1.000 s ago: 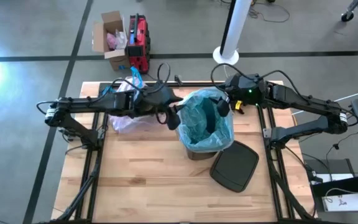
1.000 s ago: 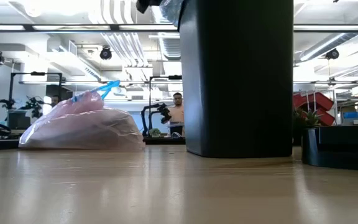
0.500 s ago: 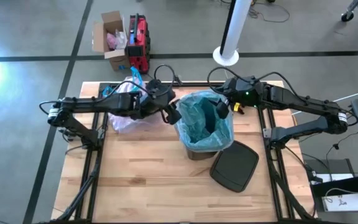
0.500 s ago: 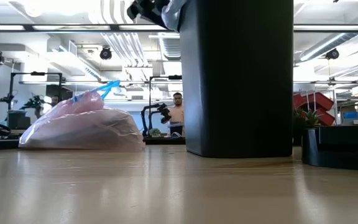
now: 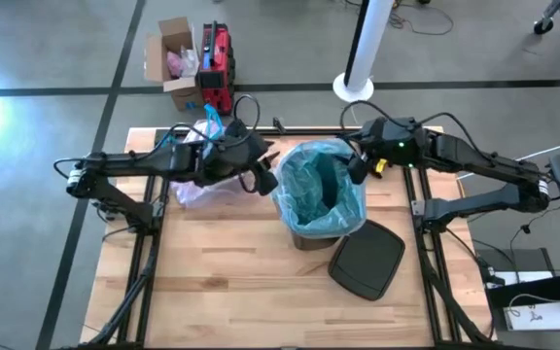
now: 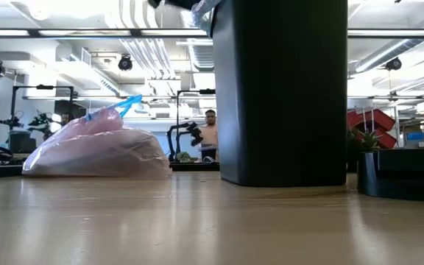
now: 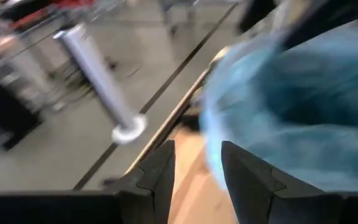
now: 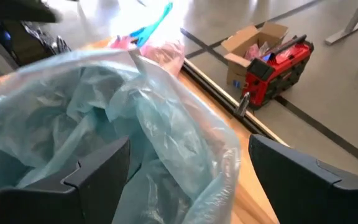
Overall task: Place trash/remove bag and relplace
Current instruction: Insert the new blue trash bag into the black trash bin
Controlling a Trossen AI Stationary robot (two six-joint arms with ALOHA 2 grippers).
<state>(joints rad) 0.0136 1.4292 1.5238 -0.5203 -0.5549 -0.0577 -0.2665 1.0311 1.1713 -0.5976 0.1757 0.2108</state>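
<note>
Your bench [image 5: 251, 282] carries the black bin [image 6: 282, 92] near its middle, now lined with the light blue bag [image 5: 319, 190], whose rim is folded out over the top. The removed pink bag [image 6: 98, 147], tied with blue ties, lies on the bench beside the bin on the left arm's side, and the bin lid [image 5: 367, 261] rests flat on the bench just beside the bin's base. No loose trash shows on the bench.

Since half a second ago, your right claw [image 5: 360, 167] has stayed at the bin's rim on the right arm's side; its fingers stand wide apart, holding nothing. Your left claw [image 5: 263, 178] has backed slightly off the near rim, fingers [image 7: 157, 177] apart and empty too.

You can read that as the liner being seated; what likely remains is the lid.
</note>
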